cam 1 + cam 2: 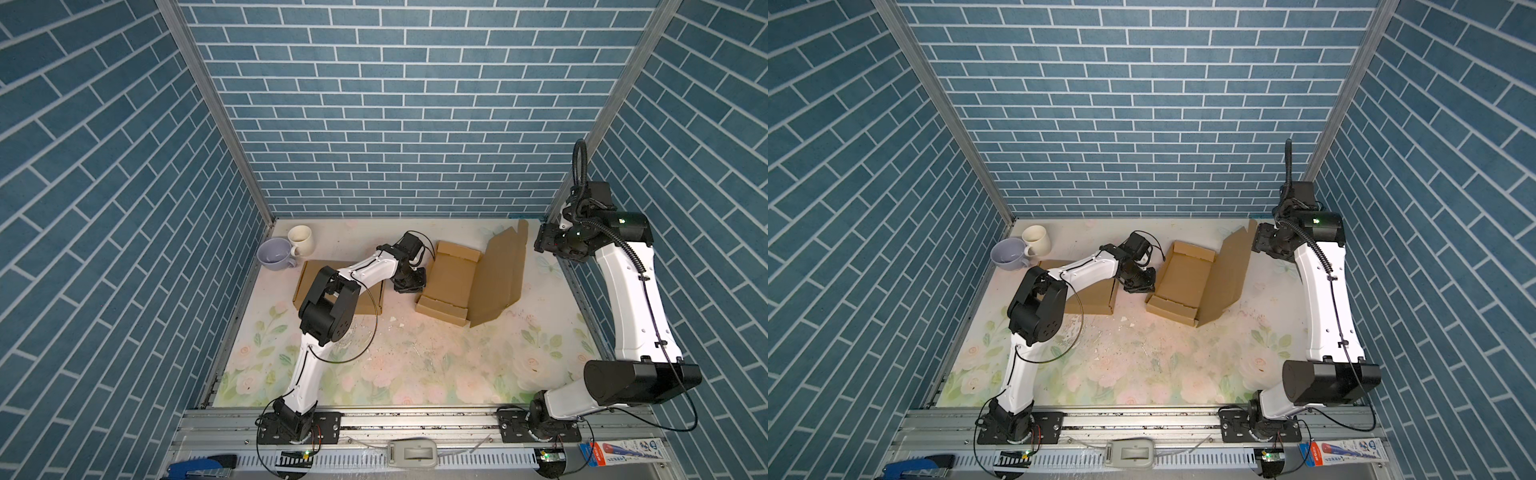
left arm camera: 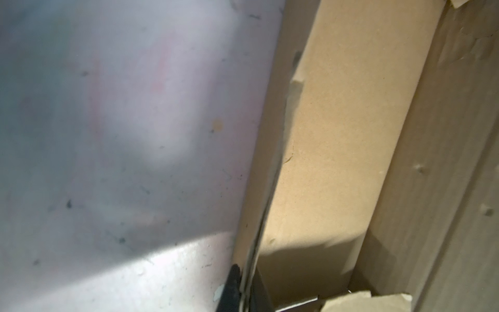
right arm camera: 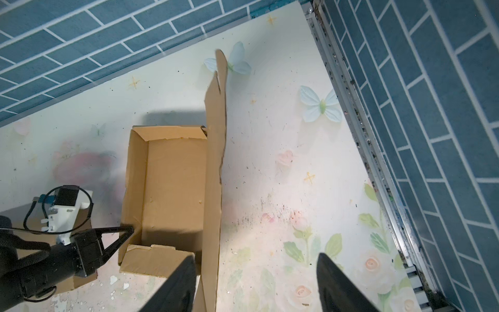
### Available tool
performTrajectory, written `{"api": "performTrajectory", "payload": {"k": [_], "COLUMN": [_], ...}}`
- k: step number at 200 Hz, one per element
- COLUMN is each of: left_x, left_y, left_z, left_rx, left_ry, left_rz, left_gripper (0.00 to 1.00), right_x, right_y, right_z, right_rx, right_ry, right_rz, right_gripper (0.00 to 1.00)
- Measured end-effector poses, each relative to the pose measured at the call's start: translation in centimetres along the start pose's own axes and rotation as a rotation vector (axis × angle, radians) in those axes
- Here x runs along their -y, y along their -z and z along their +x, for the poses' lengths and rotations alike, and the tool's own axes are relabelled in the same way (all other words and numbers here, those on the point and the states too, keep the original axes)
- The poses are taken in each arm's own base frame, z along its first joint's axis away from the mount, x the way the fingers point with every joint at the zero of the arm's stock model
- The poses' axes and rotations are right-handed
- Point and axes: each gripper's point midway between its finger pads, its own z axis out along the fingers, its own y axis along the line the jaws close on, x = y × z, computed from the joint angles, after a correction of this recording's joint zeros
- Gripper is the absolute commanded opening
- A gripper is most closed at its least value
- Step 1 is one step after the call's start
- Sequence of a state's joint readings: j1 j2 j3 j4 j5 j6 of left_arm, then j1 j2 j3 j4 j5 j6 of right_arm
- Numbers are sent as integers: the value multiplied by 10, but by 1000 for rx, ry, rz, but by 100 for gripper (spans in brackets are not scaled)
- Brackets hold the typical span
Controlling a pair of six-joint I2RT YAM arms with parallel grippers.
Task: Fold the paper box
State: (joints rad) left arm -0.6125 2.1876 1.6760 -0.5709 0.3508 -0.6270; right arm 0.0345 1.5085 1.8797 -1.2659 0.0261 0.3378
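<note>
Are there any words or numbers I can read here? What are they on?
On the printed packet by the front rail: coloured print, too small and blurred to read.
On the paper box: no writing seen.
On the lilac cup and the cream mug: no writing seen.
So nothing can be read.

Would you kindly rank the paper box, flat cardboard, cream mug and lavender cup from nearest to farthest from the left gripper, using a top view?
1. paper box: the left gripper pinches its left wall.
2. flat cardboard: under the left arm.
3. cream mug: back left corner.
4. lavender cup: beside the mug, farther left.
</note>
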Motion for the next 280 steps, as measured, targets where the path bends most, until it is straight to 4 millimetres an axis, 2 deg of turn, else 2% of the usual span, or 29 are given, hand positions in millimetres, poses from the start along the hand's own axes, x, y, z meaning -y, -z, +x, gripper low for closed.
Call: {"api": "performTrajectory", "payload": {"k": [39, 71, 100, 108, 124, 137, 154, 165, 189, 211, 228, 239, 250, 280], "left_x": [6, 10, 12, 12, 12, 9, 5, 3, 6, 11, 13, 13, 12, 6], "left_y": [-6, -15, -15, -15, -16, -13, 3, 21, 79, 135, 166, 176, 179, 165], "left_z": [10, 16, 16, 17, 20, 22, 22, 17, -7, -33, -46, -51, -55, -51], "left_rx": [78, 103, 107, 105, 93, 83, 76, 89, 188, 333, 436, 481, 504, 498], "left_ry": [115, 158, 178, 180, 160, 146, 95, 62, -47, -180, -268, -312, -358, -485], "left_rz": [10, 12, 17, 18, 14, 2, -16, -17, 7, 27, 43, 53, 62, 66], "left_gripper": [12, 14, 20, 26, 43, 52, 59, 61, 65, 66, 65, 65, 66, 68], "right_x": [-15, -26, -34, -36, -39, -41, -43, -46, -57, -70, -83, -91, -99, -115], "right_y": [-17, -38, -60, -66, -81, -95, -108, -112, -109, -106, -102, -98, -93, -88], "right_z": [18, 30, 38, 39, 44, 47, 46, 43, 39, 38, 39, 37, 35, 30], "right_rx": [-98, -186, -249, -263, -300, -330, -337, -328, -292, -261, -236, -217, -195, -141], "right_ry": [-11, -13, 2, 14, 51, 105, 207, 278, 428, 600, 765, 870, 971, 1214], "right_rz": [-96, -147, -165, -165, -148, -112, -56, -26, -9, -1, -4, -8, -17, -63], "right_gripper": [73, 65, 49, 42, 27, 18, 11, 7, 0, 0, 0, 0, 0, 0]}}
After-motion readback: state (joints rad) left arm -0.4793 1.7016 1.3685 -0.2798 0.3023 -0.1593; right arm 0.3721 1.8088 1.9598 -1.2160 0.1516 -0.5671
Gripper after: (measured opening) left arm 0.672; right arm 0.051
